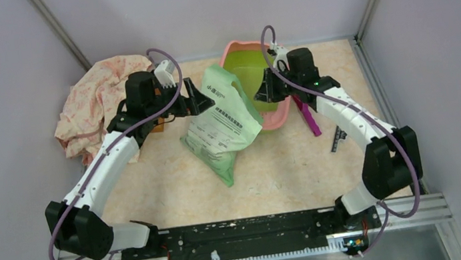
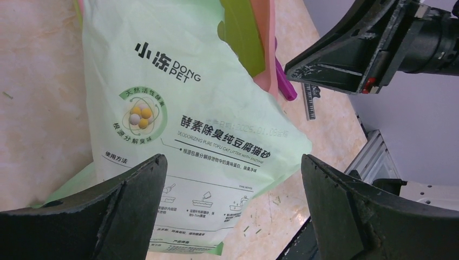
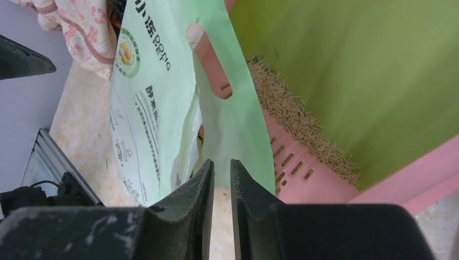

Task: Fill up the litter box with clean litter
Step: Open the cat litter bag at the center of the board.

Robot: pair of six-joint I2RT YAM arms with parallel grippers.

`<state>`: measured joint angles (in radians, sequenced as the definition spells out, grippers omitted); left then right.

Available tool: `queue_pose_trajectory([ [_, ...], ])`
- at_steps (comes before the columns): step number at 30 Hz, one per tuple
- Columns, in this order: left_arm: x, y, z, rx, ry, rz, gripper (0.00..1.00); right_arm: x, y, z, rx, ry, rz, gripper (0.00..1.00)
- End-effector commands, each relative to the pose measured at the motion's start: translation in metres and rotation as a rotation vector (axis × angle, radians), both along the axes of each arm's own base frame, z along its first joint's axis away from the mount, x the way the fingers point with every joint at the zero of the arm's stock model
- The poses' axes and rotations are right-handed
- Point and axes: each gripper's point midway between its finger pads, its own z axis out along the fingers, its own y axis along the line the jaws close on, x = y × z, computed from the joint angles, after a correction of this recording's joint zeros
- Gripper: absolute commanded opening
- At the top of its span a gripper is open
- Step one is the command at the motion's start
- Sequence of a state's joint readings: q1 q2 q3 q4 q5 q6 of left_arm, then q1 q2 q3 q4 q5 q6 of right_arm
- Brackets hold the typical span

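The litter box (image 1: pixel 241 68) has a pink rim and a lime-green inside, and it stands at the back centre. A thin line of clean litter (image 3: pixel 303 130), tan granules, lies along its slotted pink ledge (image 3: pixel 295 168). A light green printed bag (image 1: pixel 220 123) leans against the box's left side. My left gripper (image 1: pixel 202 97) hangs wide open over the bag's printed face (image 2: pixel 178 124), holding nothing. My right gripper (image 3: pixel 222 161) sits at the bag's edge by the handle hole (image 3: pixel 208 62). Its jaws are almost together with a narrow slit, and whether they pinch the bag is unclear.
A crumpled pink floral cloth (image 1: pixel 100 103) lies at the back left. A magenta scoop (image 1: pixel 308 120) and a small dark tool (image 1: pixel 338 137) rest right of the box. Grey walls close in both sides, and a metal rail (image 1: pixel 254 231) runs along the near edge.
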<state>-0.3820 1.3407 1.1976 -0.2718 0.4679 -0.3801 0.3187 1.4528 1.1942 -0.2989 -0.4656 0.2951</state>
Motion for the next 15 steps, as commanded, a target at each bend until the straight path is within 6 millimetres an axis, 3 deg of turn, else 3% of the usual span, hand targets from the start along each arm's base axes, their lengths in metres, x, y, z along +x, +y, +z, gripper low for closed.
queue_pose_trajectory([
  [1, -0.004, 0.001, 0.004, 0.009, -0.019, 0.000, 0.99, 0.019, 0.024, 0.033, 0.040, -0.104, 0.061, 0.17],
  [6, -0.006, 0.001, 0.002, 0.007, -0.011, 0.000, 0.99, 0.024, 0.033, 0.029, 0.031, -0.094, 0.081, 0.17],
  [15, -0.006, 0.001, 0.000, 0.007, -0.007, 0.003, 0.99, 0.011, 0.056, 0.024, 0.022, -0.083, 0.178, 0.24],
])
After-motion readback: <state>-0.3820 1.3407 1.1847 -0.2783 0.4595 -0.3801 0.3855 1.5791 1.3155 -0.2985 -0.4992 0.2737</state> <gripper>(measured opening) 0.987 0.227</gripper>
